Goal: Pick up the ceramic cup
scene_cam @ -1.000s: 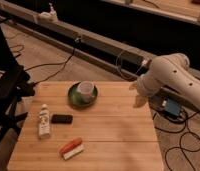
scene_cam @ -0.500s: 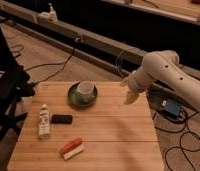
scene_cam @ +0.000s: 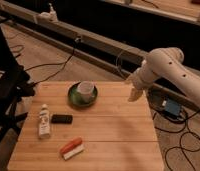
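Observation:
A small white ceramic cup [scene_cam: 85, 88] with a wide mouth sits on a dark green round saucer [scene_cam: 75, 98] at the back of the wooden table [scene_cam: 113, 130]. My gripper [scene_cam: 134, 93] hangs at the end of the white arm [scene_cam: 165, 65] above the table's back right corner. It is to the right of the cup and apart from it, about a saucer's width away. It holds nothing that I can see.
A white bottle [scene_cam: 44, 120] lies on the table's left side. A small black block [scene_cam: 61, 119] lies beside it. A red and white object [scene_cam: 71, 148] lies near the front. Cables and a blue box [scene_cam: 171, 108] lie on the floor at the right. A dark chair [scene_cam: 5, 95] stands at the left.
The arm has moved only slightly over the last second, keeping the gripper above the table's back right corner. The objects on the table have not moved.

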Robot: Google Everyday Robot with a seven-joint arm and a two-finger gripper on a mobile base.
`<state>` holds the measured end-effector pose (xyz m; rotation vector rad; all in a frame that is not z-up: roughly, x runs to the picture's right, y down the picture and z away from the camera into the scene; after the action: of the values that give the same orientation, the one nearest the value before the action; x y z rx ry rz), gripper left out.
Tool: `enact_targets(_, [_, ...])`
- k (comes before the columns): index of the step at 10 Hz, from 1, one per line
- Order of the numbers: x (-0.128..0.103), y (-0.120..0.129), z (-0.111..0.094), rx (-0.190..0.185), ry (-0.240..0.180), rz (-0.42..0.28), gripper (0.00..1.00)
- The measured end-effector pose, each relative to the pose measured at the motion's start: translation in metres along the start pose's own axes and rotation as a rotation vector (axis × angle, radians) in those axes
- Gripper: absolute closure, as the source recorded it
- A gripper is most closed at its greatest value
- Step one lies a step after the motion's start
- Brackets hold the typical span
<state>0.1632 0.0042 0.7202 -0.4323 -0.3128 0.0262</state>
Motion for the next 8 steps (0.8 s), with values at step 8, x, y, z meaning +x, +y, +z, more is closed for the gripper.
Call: enact_targets(8, [-0.095,-0.063,0.081,-0.055,-0.132,-0.144,0.35])
